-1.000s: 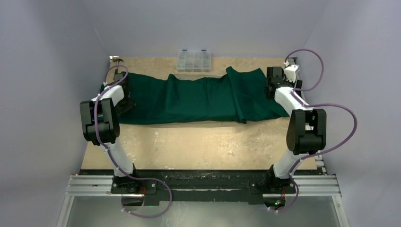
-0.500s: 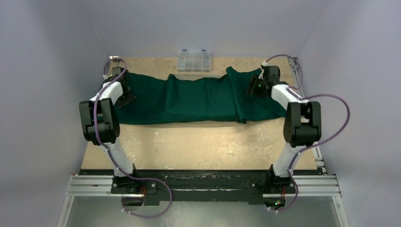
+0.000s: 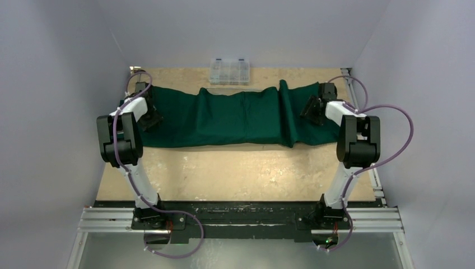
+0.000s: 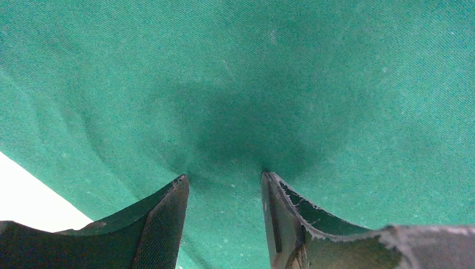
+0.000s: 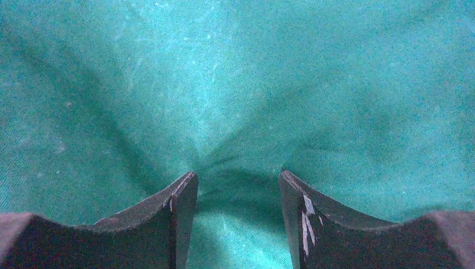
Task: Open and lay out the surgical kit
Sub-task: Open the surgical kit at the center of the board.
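Observation:
The dark green cloth wrap (image 3: 235, 115) lies as a long wrinkled band across the far half of the table. My left gripper (image 3: 151, 116) is open on its left end; in the left wrist view (image 4: 224, 179) the fingertips press into the cloth (image 4: 280, 84). My right gripper (image 3: 310, 110) is open on its right end; in the right wrist view (image 5: 238, 176) creases in the cloth (image 5: 224, 84) run in between the fingertips. A raised fold (image 3: 287, 112) stands just left of the right gripper. The mesh tray, the instruments and the gauze packets are not in view.
A clear plastic compartment box (image 3: 229, 70) sits at the far edge behind the cloth. A small hammer-like thing (image 3: 136, 69) lies at the far left corner. Bare tabletop (image 3: 235, 174) runs between the cloth and the arm bases.
My right gripper came in from the far right corner and down onto the cloth's right end, whose fold shifted right. My left gripper moved slightly farther onto the left end.

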You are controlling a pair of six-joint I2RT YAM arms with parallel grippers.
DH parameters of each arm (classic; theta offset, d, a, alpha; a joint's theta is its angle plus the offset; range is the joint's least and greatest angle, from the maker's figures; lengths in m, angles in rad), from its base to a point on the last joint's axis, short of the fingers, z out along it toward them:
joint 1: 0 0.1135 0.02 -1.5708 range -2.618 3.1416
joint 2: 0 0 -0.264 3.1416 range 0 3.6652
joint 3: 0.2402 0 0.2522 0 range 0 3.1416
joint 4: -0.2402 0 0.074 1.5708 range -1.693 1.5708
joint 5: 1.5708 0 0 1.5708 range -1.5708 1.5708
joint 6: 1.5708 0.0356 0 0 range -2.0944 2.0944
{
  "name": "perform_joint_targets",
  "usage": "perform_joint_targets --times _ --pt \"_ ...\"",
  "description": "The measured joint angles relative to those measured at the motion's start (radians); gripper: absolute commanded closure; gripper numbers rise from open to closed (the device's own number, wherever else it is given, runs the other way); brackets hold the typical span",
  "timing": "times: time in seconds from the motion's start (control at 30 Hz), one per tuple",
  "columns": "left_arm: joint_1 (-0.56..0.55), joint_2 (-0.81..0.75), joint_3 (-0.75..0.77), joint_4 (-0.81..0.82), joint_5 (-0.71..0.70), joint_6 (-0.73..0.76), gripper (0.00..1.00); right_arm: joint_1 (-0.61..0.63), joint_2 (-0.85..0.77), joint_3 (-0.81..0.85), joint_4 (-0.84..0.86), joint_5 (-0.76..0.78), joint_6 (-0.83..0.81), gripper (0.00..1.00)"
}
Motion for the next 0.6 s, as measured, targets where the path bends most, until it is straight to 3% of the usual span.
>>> perform_joint_targets --times 0.3,0.6 --pt "-0.003 0.018 0.022 -0.005 -0.014 -0.001 0.5 -0.107 -0.049 -0.068 -0.026 0.266 0.049 0.4" --pt "-0.005 0.049 0.065 -0.023 -0.075 -0.002 0.5 -0.107 -0.007 -0.016 -0.03 0.337 -0.01 0.4"
